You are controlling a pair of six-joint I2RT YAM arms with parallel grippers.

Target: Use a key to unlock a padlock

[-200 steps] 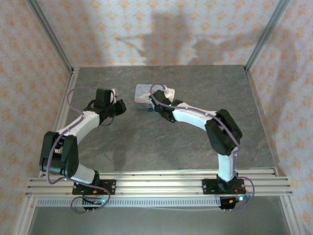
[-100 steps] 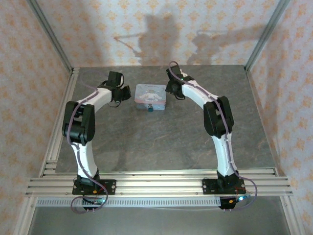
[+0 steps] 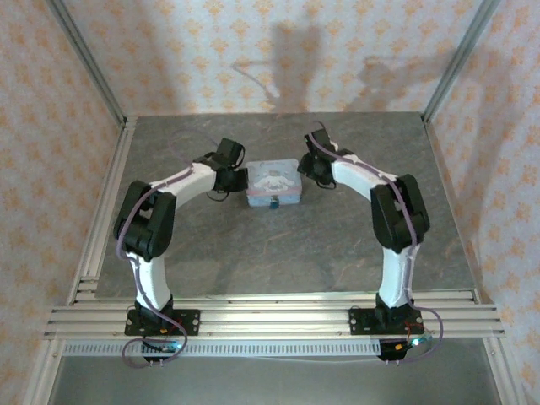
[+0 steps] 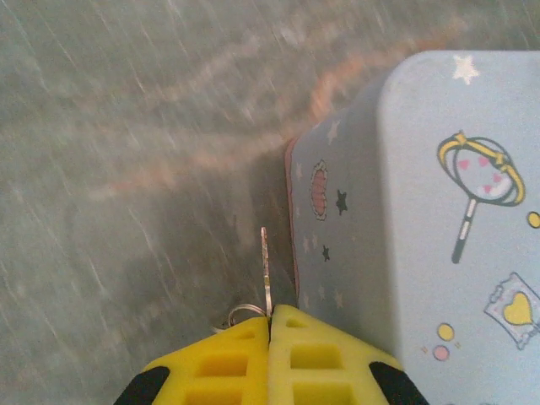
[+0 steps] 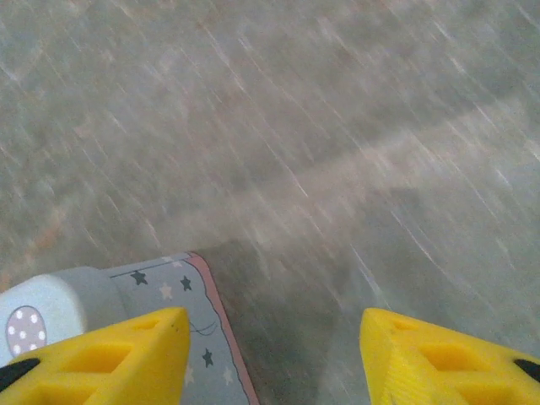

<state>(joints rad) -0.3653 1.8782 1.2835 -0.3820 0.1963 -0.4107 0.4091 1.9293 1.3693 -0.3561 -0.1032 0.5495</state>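
we see the pale-blue tin lying in the far half of the table, about midway between its left and right edges. the padlock shows as a small dark speck touching the tin's near side, the side that faces the table's near edge. from above we cannot tell whether its shackle is closed. the left gripper sits just beside the tin's left end and the right gripper just beside its right end, so the tin lies between them.

at the left wrist, the left gripper has its yellow fingers pressed together on the key. its thin pale blade sticks straight out past the fingertips, running along the starred side wall of the tin. a small wire ring curls out at the key's base. we cannot tell whether the blade touches the wall.

at the right wrist, the right gripper is spread wide with nothing between its fingers. a rounded corner of the tin lies by the left finger. the grey table surface there is blurred.
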